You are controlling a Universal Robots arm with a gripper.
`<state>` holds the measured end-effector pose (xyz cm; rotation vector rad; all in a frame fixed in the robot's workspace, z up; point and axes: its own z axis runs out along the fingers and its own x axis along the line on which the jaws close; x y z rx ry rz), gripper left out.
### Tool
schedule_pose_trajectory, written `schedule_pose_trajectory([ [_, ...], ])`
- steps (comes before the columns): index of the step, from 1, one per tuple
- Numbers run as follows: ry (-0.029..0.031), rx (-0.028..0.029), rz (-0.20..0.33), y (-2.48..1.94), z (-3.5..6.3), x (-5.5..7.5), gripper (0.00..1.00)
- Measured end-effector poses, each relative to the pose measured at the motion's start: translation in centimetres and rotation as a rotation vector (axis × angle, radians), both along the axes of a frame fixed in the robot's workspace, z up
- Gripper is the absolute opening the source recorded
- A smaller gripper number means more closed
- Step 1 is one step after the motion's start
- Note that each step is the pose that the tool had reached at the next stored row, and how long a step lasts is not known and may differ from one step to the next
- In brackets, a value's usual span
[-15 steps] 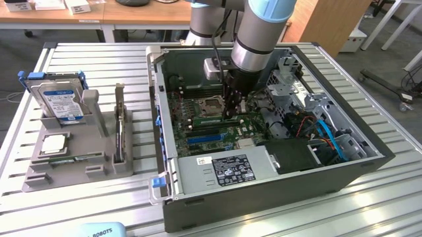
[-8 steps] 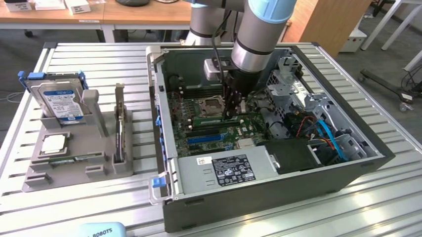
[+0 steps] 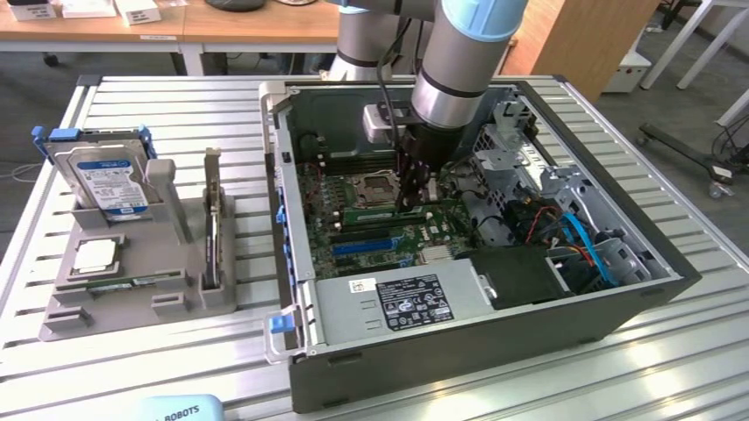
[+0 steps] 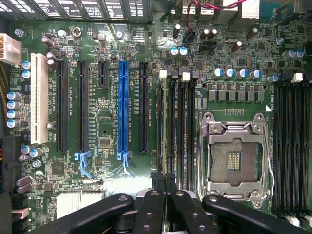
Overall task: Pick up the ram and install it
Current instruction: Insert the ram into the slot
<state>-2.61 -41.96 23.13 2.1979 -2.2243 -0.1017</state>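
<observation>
My gripper reaches down into the open computer case, just over the motherboard's memory slots beside the empty processor socket. In the wrist view its black fingers are pressed together, shut, with nothing visible between them. A thin green ram stick stands on edge in a slot right at the fingertips; I cannot tell whether they touch it. Another thin green stick lies flat in the grey holder at the exterior view's left.
The holder also carries a hard drive, a square silver processor chip and a tall dark upright card. Inside the case, a drive cage and cables crowd the exterior view's right, and a power supply sits at the front.
</observation>
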Motion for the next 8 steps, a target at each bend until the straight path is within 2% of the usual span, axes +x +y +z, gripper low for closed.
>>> schedule_pose_trajectory([
  [8,0.0000,0.0000,0.000,0.00,-0.05,-0.09,0.11],
])
